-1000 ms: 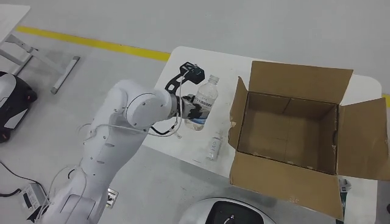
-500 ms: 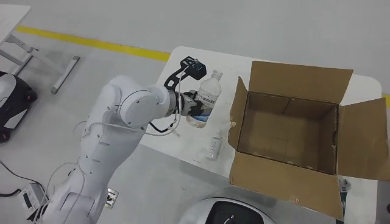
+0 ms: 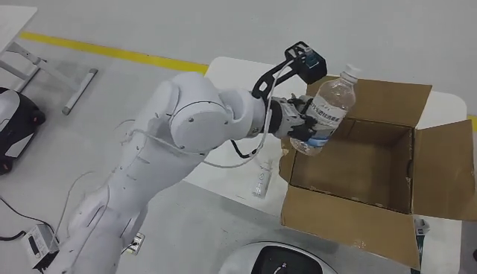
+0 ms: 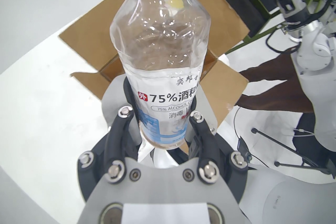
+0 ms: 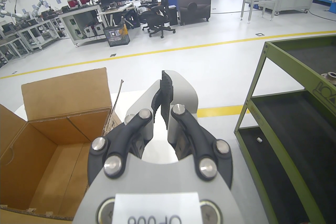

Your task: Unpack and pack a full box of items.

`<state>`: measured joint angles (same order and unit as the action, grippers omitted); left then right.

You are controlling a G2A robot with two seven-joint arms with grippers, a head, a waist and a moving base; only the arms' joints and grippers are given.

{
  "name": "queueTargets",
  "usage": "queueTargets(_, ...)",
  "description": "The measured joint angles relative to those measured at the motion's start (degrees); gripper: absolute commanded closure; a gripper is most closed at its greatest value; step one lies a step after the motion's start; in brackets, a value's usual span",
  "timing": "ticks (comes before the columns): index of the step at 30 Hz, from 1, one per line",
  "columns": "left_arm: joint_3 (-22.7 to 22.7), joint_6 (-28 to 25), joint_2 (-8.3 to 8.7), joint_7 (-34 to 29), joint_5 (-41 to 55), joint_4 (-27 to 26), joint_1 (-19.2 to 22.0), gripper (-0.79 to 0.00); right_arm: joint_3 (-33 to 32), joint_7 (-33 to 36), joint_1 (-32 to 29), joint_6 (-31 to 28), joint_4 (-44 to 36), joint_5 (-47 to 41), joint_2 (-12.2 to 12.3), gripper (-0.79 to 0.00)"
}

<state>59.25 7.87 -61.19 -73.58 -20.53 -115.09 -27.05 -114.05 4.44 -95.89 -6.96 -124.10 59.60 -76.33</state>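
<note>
Clear plastic white-capped bottle (image 3: 329,109) hangs tilted above the left rim of the open brown cardboard box (image 3: 346,218), your left gripper (image 3: 304,123) pinching its labelled base; the cavity lies below and to the right, its cap pointing over the back flap.

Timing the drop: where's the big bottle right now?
In the top view the bottle is gripped in the left hand, tilted over the far-left corner of the open box, not yet inside.

Bright even overhead light, faint shadows, highlights on bottle (image 4: 160,33), wrist views fisheye-curved
</note>
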Motion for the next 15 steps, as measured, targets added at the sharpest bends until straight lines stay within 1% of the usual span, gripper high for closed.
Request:
queueTargets(2,-4.49,1.71,-1.25,0.91,3.46,3.23,3.12,0.0,0.0,0.0,0.0,0.0,0.0,0.0,0.0,0.0)
queueTargets(4,-8.43,3.29,-2.37,1.65,5.45,5.86,5.4,0.0,0.0,0.0,0.0,0.0,0.0,0.0,0.0,0.0)
queueTargets(7,-15.55,6.36,-4.57,2.71,8.54,10.52,8.41,0.0,0.0,0.0,0.0,0.0,0.0,0.0,0.0,0.0)
queueTargets(11,-23.06,9.8,-7.24,4.77,9.26,16.72,10.87,0.0,0.0,0.0,0.0,0.0,0.0,0.0,0.0,0.0)
queueTargets(15,-28.34,13.16,-9.64,6.97,9.36,23.84,11.81,0.0,0.0,0.0,0.0,0.0,0.0,0.0,0.0,0.0)
